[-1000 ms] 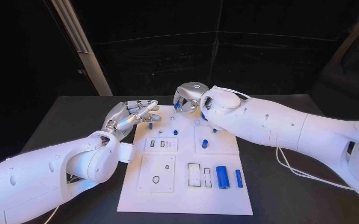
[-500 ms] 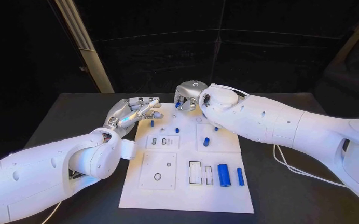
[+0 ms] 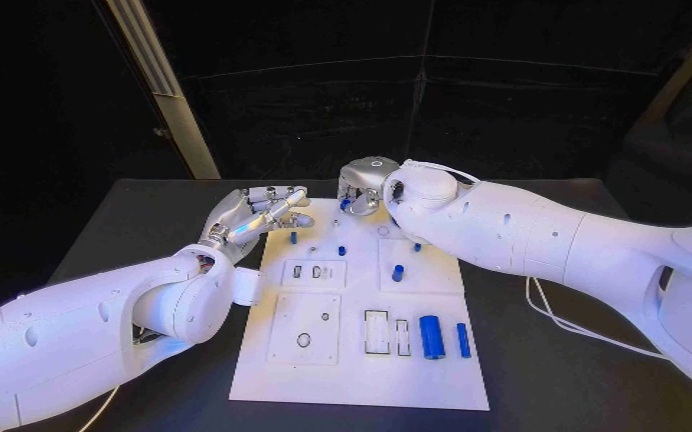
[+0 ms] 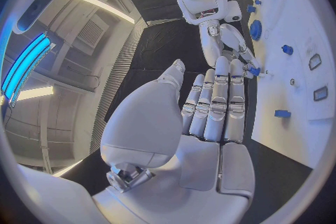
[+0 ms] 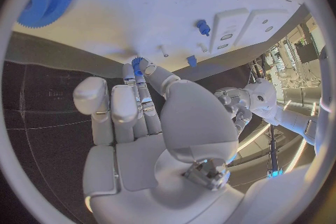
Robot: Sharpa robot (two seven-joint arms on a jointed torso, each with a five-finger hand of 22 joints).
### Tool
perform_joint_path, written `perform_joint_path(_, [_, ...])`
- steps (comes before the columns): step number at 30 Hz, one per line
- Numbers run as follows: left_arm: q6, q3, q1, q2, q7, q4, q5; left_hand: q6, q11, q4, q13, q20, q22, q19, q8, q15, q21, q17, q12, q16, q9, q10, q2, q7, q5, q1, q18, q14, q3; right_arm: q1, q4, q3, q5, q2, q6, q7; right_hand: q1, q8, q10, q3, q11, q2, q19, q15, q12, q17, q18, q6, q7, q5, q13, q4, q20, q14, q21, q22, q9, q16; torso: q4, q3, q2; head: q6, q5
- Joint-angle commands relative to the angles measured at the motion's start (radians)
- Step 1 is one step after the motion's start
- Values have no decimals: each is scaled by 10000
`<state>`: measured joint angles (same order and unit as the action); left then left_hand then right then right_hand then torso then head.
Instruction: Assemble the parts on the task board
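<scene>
Right robot hand (image 5: 136, 123) pinching small blue gear (image 5: 137, 61) above task board (image 3: 361, 372), upper centre.
Left robot hand (image 3: 257, 214) hovering, holding nothing; probably light, stiff, gripping by toothed rim.

I work in a robotics lab or test cell. Black curtains (image 3: 433, 72) close off the space beyond my robot hands, behind the black worktop (image 3: 144, 222). Above my left robot hand (image 4: 210, 106) run long ceiling strip lights (image 4: 91, 3), bare ducting and a vent grille (image 4: 91, 36).
</scene>
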<state>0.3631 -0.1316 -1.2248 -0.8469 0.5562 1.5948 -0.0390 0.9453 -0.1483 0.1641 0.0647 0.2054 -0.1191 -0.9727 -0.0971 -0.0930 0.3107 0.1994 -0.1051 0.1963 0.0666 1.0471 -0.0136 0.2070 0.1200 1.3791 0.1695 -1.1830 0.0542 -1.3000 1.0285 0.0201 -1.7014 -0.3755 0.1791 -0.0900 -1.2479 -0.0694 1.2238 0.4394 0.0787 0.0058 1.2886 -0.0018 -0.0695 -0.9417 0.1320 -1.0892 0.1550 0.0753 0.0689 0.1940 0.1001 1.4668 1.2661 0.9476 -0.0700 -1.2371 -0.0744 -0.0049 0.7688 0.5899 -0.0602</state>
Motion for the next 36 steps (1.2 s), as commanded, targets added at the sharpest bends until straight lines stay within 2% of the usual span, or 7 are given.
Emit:
perform_joint_path(1, [-122,9,-19,26,20,-3,52,60,-63,-54,-9,65,9,-39,35,-71,-35,9,48,-37,-13,1,19,-11,-53,102,142,10,-11,3,-90,10,-121,75,-231,-24,15,-36,-4,6,25,-54,30,-36,58,15,-142,-51,-2,-69,-15,-58,-5,102,69,0,-5,-26,-30,-12,9,12,-7])
perform_joint_path(19, [-110,9,-36,35,-77,-52,52,57,-66,-73,-10,65,15,-41,48,-72,-41,17,64,-51,-14,-5,18,-12,-54,110,142,9,-1,3,-323,11,-118,234,-271,116,119,67,-282,58,96,-259,-66,26,101,200,-128,132,67,-66,-55,-184,43,37,51,-78,34,60,-46,-28,14,116,-3])
perform_joint_path(24, [-113,9,-40,29,-89,-58,52,55,-67,-79,-12,66,18,-42,54,-72,-43,19,71,-56,-14,-10,17,-13,-55,112,141,8,2,2,-380,11,-62,232,-9,177,287,95,-1758,-314,446,-843,-817,303,89,1401,91,1668,347,-171,-86,-329,282,-312,-661,-1345,93,828,-29,-33,11,98,14])
perform_joint_path(26, [-117,9,-41,25,-92,-62,52,50,-69,-87,-14,66,21,-42,63,-74,-47,23,83,-65,-15,-20,16,-12,-56,114,141,9,5,2,-334,11,-34,189,197,206,210,102,-2415,-655,485,-940,-1187,335,33,2000,211,2693,364,-196,-59,-413,362,-471,-1083,-2016,95,1252,-28,-25,11,93,4])
perform_joint_path(28, [-121,9,-43,20,-94,-65,52,50,-69,-87,-14,66,21,-42,63,-74,-47,23,83,-65,-15,-20,16,-12,-56,114,141,9,5,2,-251,11,-11,120,350,225,136,119,-2500,-857,505,-957,-1204,354,-10,2090,223,3027,395,-184,-49,-470,381,-459,-1151,-2099,101,1326,-23,-21,6,95,-7])
perform_joint_path(33, [-121,9,-48,-30,-95,-59,52,43,-72,-98,-15,68,26,-42,74,-76,-52,27,97,-76,-17,-31,13,-11,-58,115,140,12,8,0,373,10,185,-450,786,189,-33,-50,-1977,-1133,475,-813,-847,334,-388,1845,137,2134,410,56,12,-619,380,-305,-881,-1630,-13,1178,-18,-26,8,56,-37])
perform_joint_path(36, [-121,9,-52,-89,-96,-46,52,42,-72,-99,-15,68,26,-42,75,-76,-52,28,98,-77,-17,-32,13,-11,-58,115,140,12,8,-7,1074,5,510,-1114,1024,90,-39,-268,-1244,-1164,375,-707,-419,260,-746,1086,8,1580,389,374,90,-751,324,-71,-442,-885,-93,669,36,-13,-19,38,-37])
